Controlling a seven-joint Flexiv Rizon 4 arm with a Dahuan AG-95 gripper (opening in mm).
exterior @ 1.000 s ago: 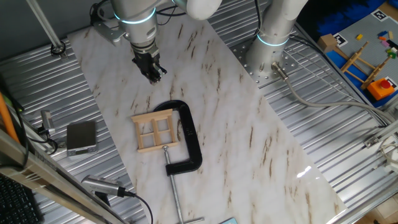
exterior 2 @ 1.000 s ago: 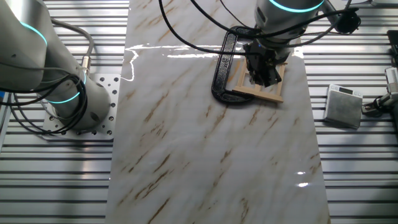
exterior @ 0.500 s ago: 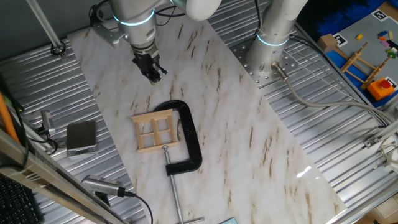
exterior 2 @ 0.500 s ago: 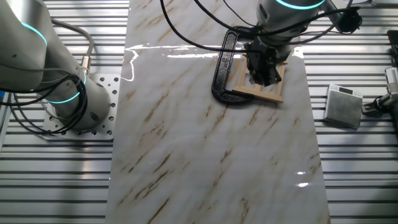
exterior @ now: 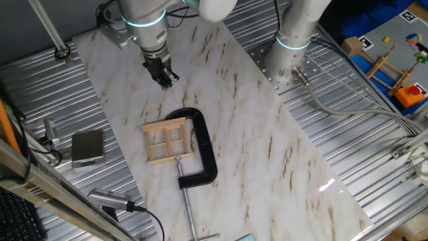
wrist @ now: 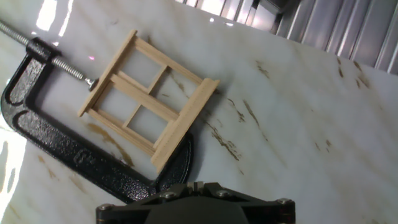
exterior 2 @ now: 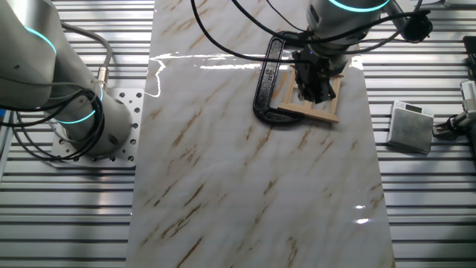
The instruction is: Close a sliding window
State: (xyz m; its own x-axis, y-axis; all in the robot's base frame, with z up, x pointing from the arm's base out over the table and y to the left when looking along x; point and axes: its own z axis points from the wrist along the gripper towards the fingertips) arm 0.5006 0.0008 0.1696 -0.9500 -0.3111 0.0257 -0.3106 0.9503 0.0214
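The sliding window (exterior: pixel 167 140) is a small pale wooden frame with four panes, lying flat on the marble board and held in a black C-clamp (exterior: pixel 204 150). My gripper (exterior: pixel 166 80) hangs above the board, apart from the window on its far side, fingers together and empty. In the other fixed view the gripper (exterior 2: pixel 316 93) hides part of the window (exterior 2: pixel 321 112). The hand view shows the window (wrist: pixel 146 99) and the clamp (wrist: pixel 74 155) ahead of the gripper (wrist: pixel 194 185), whose jaws are closed.
The clamp's steel screw (exterior: pixel 187 207) runs toward the board's near edge. A grey box (exterior: pixel 87 146) sits on the ribbed metal table left of the board. A second arm's base (exterior: pixel 291 47) stands at the back right. Coloured toys (exterior: pixel 394 67) lie far right.
The gripper has stayed in place. The window and clamp have not moved.
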